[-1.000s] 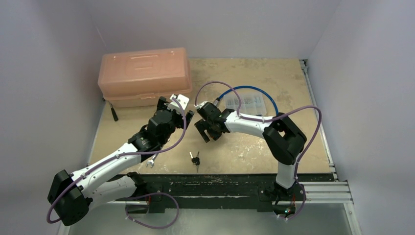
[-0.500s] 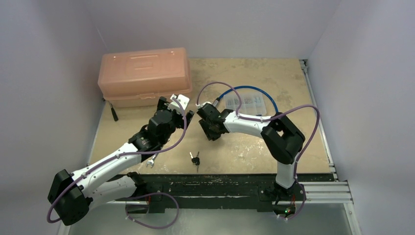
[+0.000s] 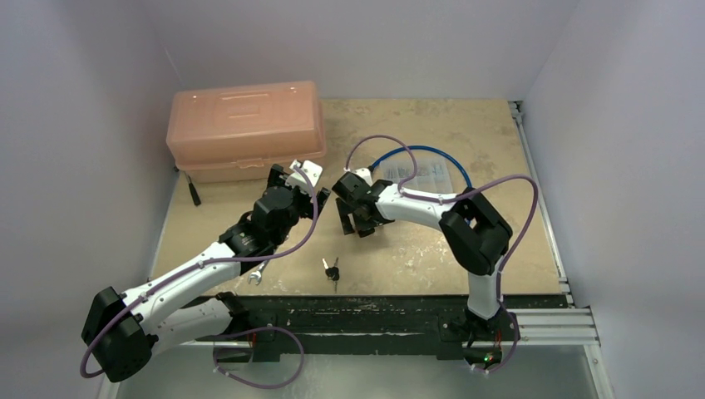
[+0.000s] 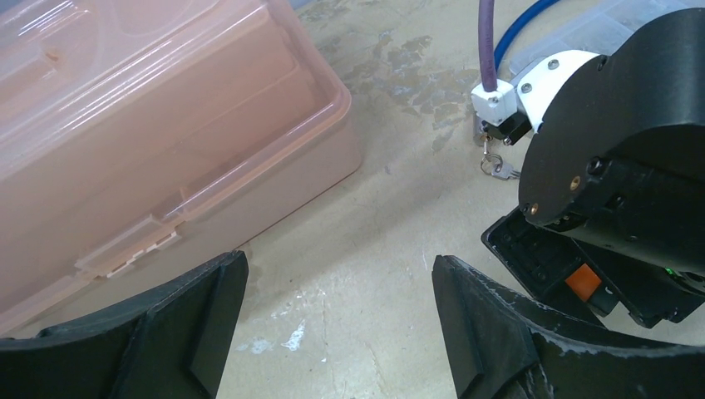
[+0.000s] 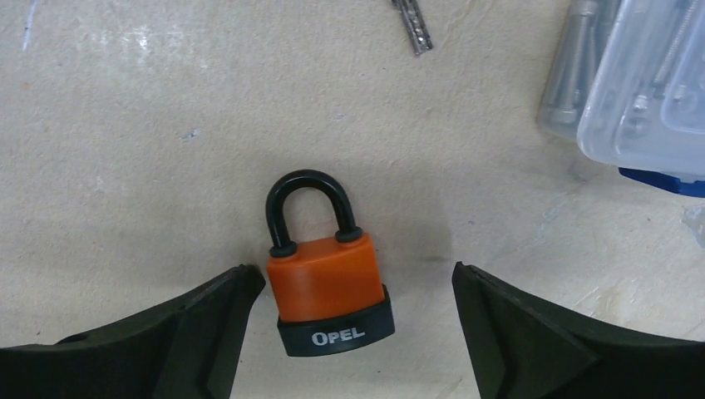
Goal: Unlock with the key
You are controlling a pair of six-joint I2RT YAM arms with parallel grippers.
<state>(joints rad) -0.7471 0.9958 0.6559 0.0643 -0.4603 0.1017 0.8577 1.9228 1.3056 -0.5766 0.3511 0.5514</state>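
1. Our right gripper (image 5: 349,273) hangs released over the padlock (image 5: 326,283), which lies flat on the table (image 3: 416,249) between its jaws.
2. Our left gripper (image 4: 338,262) is released, empty.
3. We are securing the padlock: next we clench its body, then fetch the key (image 3: 332,270) by the near edge.

One padlock (image 5: 330,287), one toolbox (image 3: 245,129) (pink), one organiser (image 5: 648,100).

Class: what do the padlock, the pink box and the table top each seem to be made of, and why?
Padlock: smooth matt orange casing and black base, probably plastic or rubber over metal. Its glossy black shackle is likely coated. Pink box: translucent glossy plastic; light passes through it. Table top: matt tan board, scuffed and blotchy, possibly fibreboard.
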